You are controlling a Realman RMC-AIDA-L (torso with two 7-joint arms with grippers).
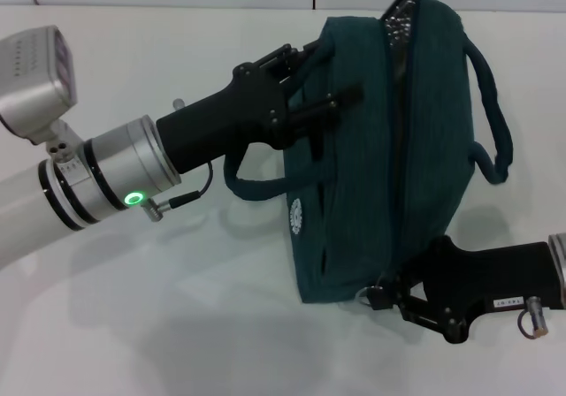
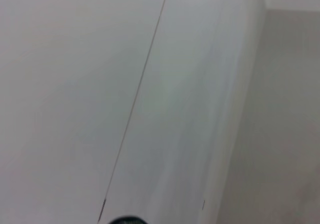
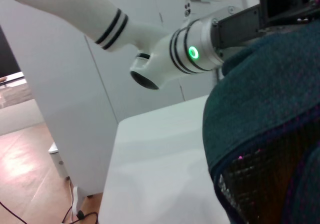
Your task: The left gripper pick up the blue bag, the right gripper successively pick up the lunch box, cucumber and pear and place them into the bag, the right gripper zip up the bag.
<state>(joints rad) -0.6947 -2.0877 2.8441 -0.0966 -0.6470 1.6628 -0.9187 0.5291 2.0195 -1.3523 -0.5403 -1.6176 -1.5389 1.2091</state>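
The blue bag (image 1: pixel 389 157) stands tilted on the white table, its round white logo (image 1: pixel 296 217) facing me. My left gripper (image 1: pixel 311 104) is shut on the bag's upper edge by the near rope handle (image 1: pixel 256 186). At the bag's low end my right gripper (image 1: pixel 386 292) is shut on the zipper pull, beside its metal ring (image 1: pixel 364 295). The zipper line looks open along most of the bag, and silver lining (image 1: pixel 398 20) shows at the far end. The right wrist view shows the bag fabric (image 3: pixel 270 109) close up and the left arm's green light (image 3: pixel 192 52). Lunch box, cucumber and pear are out of view.
The white table (image 1: pixel 177 325) spreads under the bag, with a white wall behind it. In the right wrist view the table's edge (image 3: pixel 112 174) drops to a wooden floor (image 3: pixel 30 164) beside a white panel. The left wrist view shows only white panels.
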